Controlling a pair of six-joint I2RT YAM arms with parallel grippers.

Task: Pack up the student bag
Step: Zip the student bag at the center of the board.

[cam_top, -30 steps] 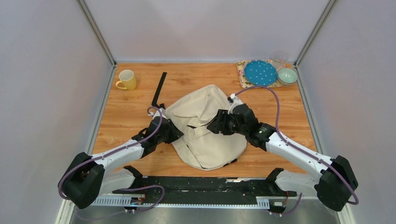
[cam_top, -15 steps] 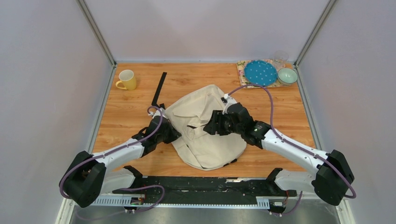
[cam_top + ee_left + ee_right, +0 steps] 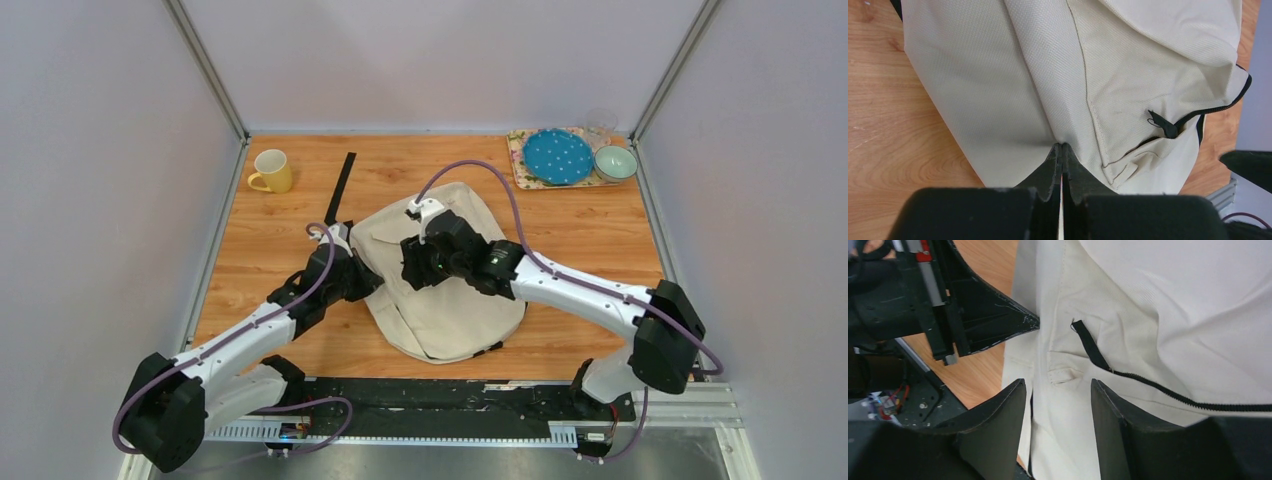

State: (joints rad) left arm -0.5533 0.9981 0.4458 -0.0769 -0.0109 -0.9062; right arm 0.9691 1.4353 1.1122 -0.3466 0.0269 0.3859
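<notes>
The student bag [image 3: 455, 305] lies flat in the middle of the table, cream fabric with a black zipper. My left gripper [image 3: 362, 273] is at the bag's left edge, shut, with a fold of the bag's [image 3: 998, 75] fabric puckered at its tips [image 3: 1062, 146]. My right gripper [image 3: 408, 262] hovers open over the bag's left part, close to the left gripper. In the right wrist view its jaws [image 3: 1058, 382] straddle cream cloth just below the black zipper pull [image 3: 1090, 346], with nothing held. The same zipper pull [image 3: 1162, 124] shows in the left wrist view.
A yellow mug [image 3: 272, 171] stands at the back left, with a black strap [image 3: 340, 190] stretching from the bag toward it. A floral tray [image 3: 520, 160] at the back right carries a blue plate [image 3: 557, 156], a green bowl [image 3: 615, 162] and a glass [image 3: 600, 125].
My left gripper has shut on the bag's left edge. My right arm has swung left across the bag, ending close to the left gripper. The bag's left edge has shifted slightly left.
</notes>
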